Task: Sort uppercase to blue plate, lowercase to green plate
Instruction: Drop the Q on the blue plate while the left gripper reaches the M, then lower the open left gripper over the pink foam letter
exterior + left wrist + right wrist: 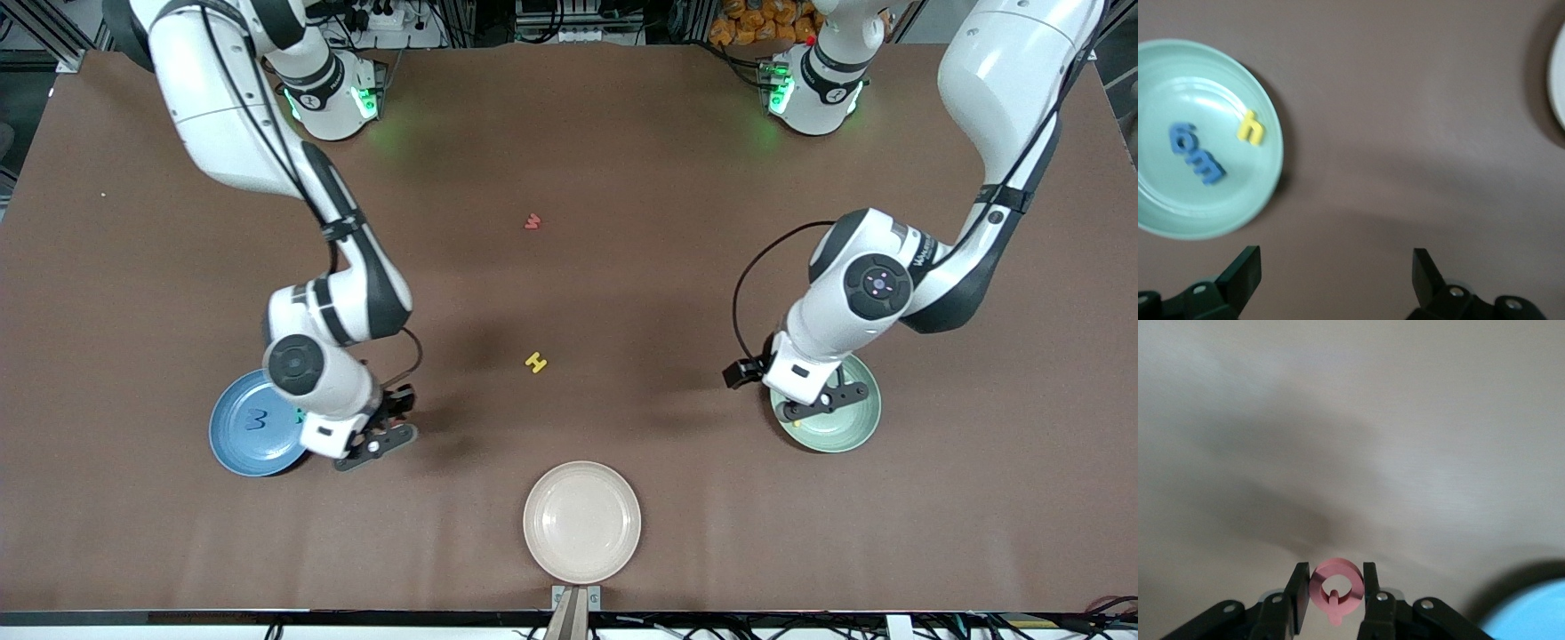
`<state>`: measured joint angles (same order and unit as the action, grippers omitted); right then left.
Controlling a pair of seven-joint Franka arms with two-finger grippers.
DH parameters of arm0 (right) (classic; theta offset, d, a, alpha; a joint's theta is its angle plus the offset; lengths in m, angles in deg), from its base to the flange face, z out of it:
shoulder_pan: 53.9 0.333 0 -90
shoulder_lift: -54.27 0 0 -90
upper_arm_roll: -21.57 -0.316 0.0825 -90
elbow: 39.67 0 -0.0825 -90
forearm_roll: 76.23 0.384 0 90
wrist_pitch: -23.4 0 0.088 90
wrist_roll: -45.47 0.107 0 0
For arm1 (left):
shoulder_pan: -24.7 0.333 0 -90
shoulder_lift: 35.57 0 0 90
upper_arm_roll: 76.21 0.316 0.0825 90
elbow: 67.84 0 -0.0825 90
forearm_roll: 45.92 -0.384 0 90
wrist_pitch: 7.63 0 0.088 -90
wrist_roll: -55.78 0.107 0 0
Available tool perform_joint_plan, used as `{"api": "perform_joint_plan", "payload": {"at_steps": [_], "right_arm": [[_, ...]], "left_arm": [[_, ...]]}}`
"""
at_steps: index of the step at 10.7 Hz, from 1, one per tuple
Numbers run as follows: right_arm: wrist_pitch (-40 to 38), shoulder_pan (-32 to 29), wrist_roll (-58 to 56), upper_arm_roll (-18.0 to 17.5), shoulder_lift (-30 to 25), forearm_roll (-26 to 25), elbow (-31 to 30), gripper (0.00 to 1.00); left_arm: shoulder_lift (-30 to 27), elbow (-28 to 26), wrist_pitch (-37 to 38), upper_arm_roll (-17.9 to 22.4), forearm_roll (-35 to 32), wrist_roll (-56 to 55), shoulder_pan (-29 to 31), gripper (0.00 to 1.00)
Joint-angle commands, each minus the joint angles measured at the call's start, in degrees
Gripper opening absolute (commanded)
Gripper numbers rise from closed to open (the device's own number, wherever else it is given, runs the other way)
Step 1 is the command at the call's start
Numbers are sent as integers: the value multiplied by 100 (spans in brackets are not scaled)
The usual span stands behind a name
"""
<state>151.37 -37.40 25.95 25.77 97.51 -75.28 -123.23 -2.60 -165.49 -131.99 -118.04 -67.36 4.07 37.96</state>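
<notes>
Currently the red ring-shaped Q (1335, 589) is pinched between the fingers of the right gripper (378, 437), held above bare table just beside the blue plate (233, 449), where a blue M (258, 420) is already laid. If released here, the Q would likely land off the rim. The left gripper (1337, 283) is held wide and empty by the green plate (1178, 220), which contains lowercase letters (1197, 155). A yellow H (535, 362) and a red m/w (532, 221) are left mid-table.

M (258, 420) on plate (233, 444) at right arm's end, g (1183, 138), m (1205, 167), h (1251, 127) on plate (1178, 80) at left arm's end
</notes>
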Motion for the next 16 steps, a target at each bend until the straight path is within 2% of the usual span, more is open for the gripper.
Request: {"api": "perform_joint_plan", "payload": {"at_steps": [1,3,8,9,10,11,13,15,16], "right_arm": [[-44,-32,-1165,326,-114,-16,-91,0],[-36,-50,-1868,572,-114,-8,-91,0],[8,-515,-3064,582,-79,71,-108,1],[35,-664,-3494,565,-52,89,-99,10],[87,-735,-3759,556,-35,107,-91,49],[244,-727,-3779,547,-26,168,-91,99],[263,-666,-3779,547,-35,203,-99,100],[272,-648,-3744,547,-35,212,-108,100],[272,-630,-3718,547,-35,230,-108,100]], "left_arm": [[-124,-105,280,-264,114,-1064,-356,100],[-115,-105,465,-238,17,-1953,-1199,100],[112,-263,431,-247,17,-4669,-2571,100],[200,-264,396,-238,26,-5065,-2818,100],[410,-203,230,-238,87,-5634,-3046,100],[464,-211,19,-186,26,-6449,-3266,100],[517,-228,-53,-159,-88,-6704,-3469,100],[623,-246,-53,-159,-692,-6354,-3654,100],[632,-263,-53,-168,-808,-5343,-3777,100]]}}
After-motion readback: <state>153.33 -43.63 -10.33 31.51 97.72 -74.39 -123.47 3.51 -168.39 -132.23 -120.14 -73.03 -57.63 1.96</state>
